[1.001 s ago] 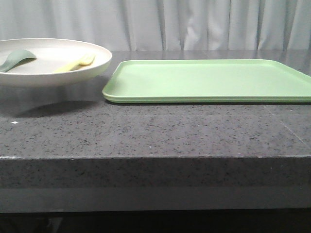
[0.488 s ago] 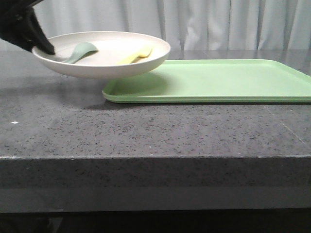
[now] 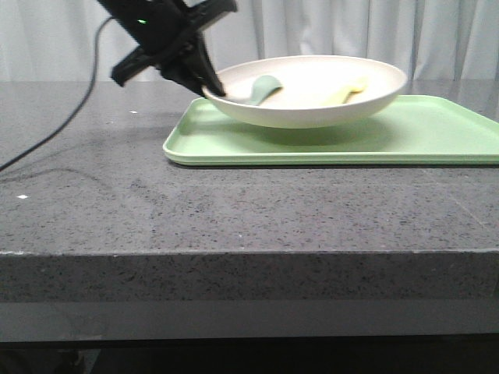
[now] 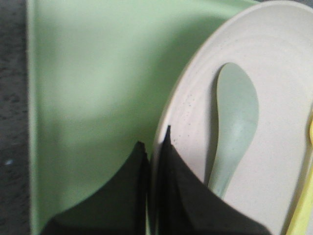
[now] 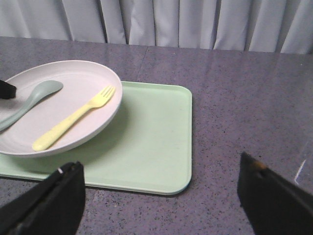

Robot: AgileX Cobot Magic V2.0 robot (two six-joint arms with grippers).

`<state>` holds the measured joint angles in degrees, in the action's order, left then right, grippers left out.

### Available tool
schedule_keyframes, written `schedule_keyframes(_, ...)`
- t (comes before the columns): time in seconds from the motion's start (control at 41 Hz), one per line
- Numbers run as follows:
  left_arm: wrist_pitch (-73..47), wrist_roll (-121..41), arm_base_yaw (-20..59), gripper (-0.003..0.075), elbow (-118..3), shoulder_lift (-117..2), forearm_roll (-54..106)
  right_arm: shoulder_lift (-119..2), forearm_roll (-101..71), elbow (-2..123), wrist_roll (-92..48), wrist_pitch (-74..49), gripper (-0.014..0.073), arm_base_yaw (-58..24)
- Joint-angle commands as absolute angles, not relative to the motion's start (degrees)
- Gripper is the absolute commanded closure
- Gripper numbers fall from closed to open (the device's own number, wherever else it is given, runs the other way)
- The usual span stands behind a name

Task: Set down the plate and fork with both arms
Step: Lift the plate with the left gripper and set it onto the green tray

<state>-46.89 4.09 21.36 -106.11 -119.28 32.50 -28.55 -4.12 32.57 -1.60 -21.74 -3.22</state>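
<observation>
While the plate is held over the tray, views are logged below;
front view: plate [image 3: 312,105] is gripped at its left rim by the left gripper [image 3: 209,84]; it is held above the green tray [image 3: 437,140], shadow seen beneath; green spoon [image 3: 261,89] and fork [image 3: 348,89] are seen inside it; grey countertop [image 3: 234,210] is under the tray
left wrist view: fingers [image 4: 190,205] are clamped across the plate [image 4: 279,73] rim, one on each side; spoon [image 4: 234,132] lies just beside the inner finger; tray [image 4: 88,88] is seen below
right wrist view: right gripper [image 5: 161,205] is spread wide, nothing held, well apart from the plate [image 5: 83,78]; fork [image 5: 73,120] lies in the plate, tines toward the curtain [image 5: 195,22]; spoon [image 5: 29,100] is beside it
</observation>
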Motion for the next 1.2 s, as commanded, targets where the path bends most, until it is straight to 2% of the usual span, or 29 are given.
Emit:
schedule_keyframes(0.0,-44.64,6.45,22.65,0.0738,-111.31,-117.85,35.19,-29.1,-3.8,34.29,-1.84,-17.09,-0.0058,-3.07)
schedule_keyframes(0.806,-44.5,8.96,24.94,0.0728,-113.96,-121.58,33.44,-29.1,-3.8,34.29,-1.84,-16.97,-0.0058,-4.84)
schedule_keyframes(0.879,-44.5,8.96,25.16,0.0692,-113.96,-121.58,32.77,-29.1,-3.8,34.29,-1.84,-16.97,-0.0058,-4.84)
schedule_keyframes(1.172,-44.73,8.96,25.27,0.045,-114.09,-121.45,32.77,-29.1,-3.8,34.29,-1.84,-16.97,-0.0058,-4.9)
